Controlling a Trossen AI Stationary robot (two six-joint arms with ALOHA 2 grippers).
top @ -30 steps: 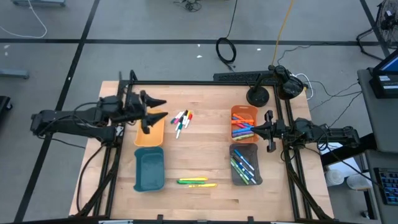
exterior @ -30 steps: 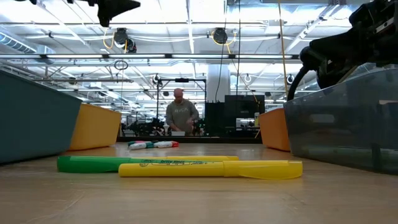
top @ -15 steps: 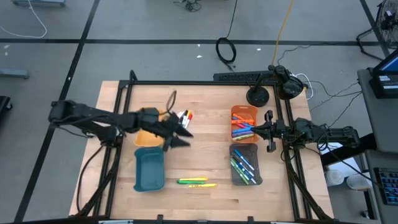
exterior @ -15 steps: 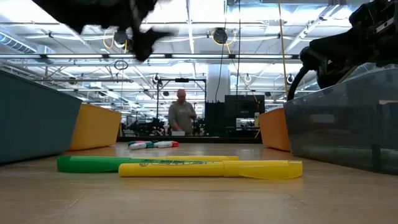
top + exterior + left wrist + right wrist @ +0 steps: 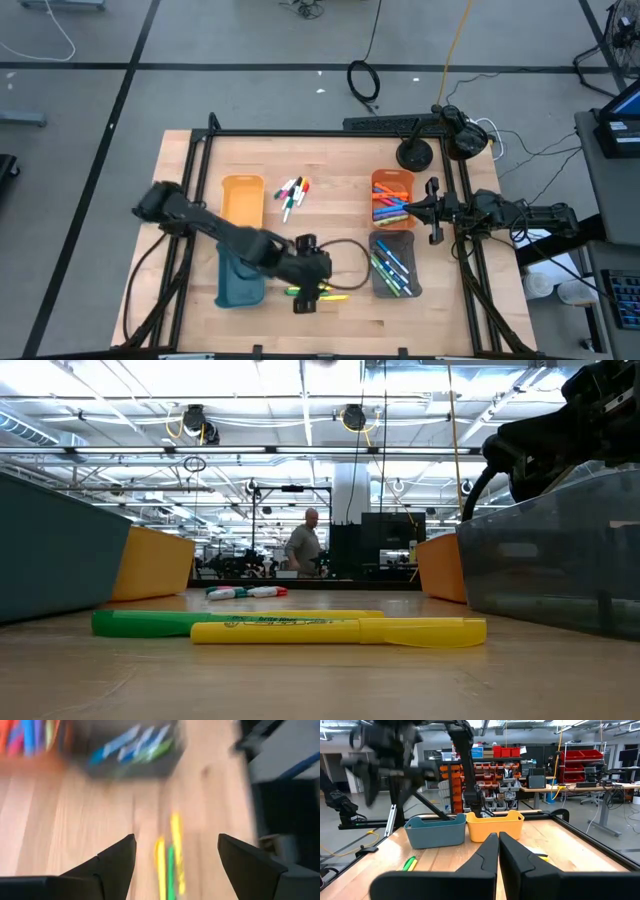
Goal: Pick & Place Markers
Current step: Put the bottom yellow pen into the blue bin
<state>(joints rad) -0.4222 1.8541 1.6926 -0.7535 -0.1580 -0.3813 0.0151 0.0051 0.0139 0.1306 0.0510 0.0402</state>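
Two yellow highlighters (image 5: 330, 297) and a green one (image 5: 305, 291) lie side by side flat on the table near its near edge, also seen in the low view as the yellow highlighters (image 5: 340, 630) and the green one (image 5: 150, 622). My left gripper (image 5: 308, 297) hovers open above them, its fingers on either side of the three (image 5: 170, 862) in the blurred left wrist view. Thin white markers (image 5: 292, 195) lie in a loose bunch farther back. My right gripper (image 5: 430, 210) waits shut beside the right-hand trays.
A yellow-orange tray (image 5: 242, 200) and a teal tray (image 5: 240, 272) stand on the left. An orange tray (image 5: 392, 198) and a grey tray (image 5: 393, 262) on the right hold markers. A person (image 5: 303, 548) stands in the room beyond the table.
My left arm has swept fast from above the yellow-orange tray at the far left, across the table toward the near edge and right, and now hangs over the three highlighters. The person in the background has walked a little to the right.
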